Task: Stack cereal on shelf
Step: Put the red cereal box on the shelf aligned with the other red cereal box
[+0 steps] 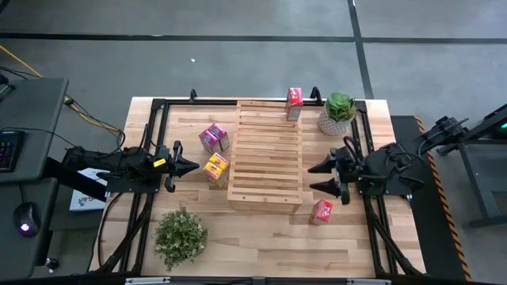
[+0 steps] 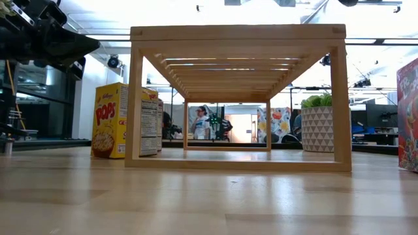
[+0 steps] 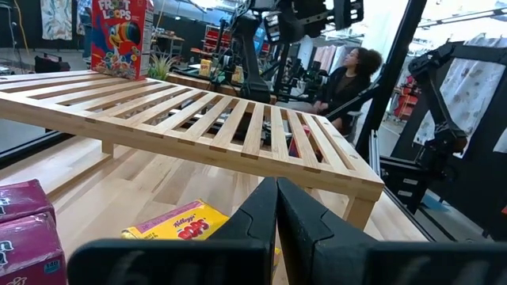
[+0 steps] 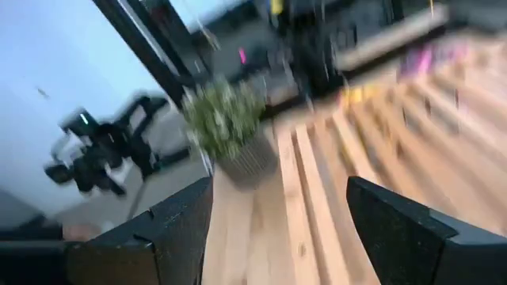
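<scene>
The slatted wooden shelf stands on its legs mid-table. A red cereal box stands upright on the shelf's far end. Two pink boxes and two yellow boxes sit on the table left of the shelf. Another red box is off its near right corner. My left gripper is shut and hovers just left of the yellow boxes. My right gripper is open, right of the shelf.
A potted green plant stands at the far right, beside the shelf. A leafy plant sits near the table's near left edge. A dark frame borders the tabletop. People are in the room beyond.
</scene>
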Tool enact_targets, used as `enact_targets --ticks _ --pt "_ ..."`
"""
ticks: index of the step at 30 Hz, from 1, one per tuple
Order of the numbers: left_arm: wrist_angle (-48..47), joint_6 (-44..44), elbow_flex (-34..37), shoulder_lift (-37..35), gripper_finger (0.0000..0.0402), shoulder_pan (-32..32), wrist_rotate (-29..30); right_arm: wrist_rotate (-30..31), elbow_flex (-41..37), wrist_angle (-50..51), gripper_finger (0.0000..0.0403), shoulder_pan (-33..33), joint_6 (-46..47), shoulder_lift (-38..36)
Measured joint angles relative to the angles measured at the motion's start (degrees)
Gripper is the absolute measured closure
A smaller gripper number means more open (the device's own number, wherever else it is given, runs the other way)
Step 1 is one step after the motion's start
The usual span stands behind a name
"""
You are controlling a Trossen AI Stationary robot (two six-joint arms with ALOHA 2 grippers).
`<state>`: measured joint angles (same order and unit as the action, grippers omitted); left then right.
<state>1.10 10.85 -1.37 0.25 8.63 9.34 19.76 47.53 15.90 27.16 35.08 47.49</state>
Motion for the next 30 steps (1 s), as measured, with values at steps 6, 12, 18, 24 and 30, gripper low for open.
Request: enact_targets --ticks 6,12,18,24,30 --pt "0.0 0.0 0.0 0.0 0.0398 0.0 0.0 -0.9 15.3 30.6 0.012 1.9 22.1 12.1" --pt "0.0 0.0 0.0 0.0 0.0398 0.0 0.0 -7.8 25.4 60.7 0.012 5.7 55.5 25.1" --pt "0.0 0.0 0.0 0.0 0.0398 0.0 0.0 -15.7 27.0 67.4 0.012 10.2 71.6 33.4" --pt "0.0 0.0 0.0 0.0 0.0398 0.0 0.0 -14.4 27.0 63.2 0.012 12.2 76.0 37.5" --pt "0.0 0.0 0.0 0.0 0.0398 0.0 0.0 -5.5 27.0 57.8 0.012 13.0 78.0 37.8"
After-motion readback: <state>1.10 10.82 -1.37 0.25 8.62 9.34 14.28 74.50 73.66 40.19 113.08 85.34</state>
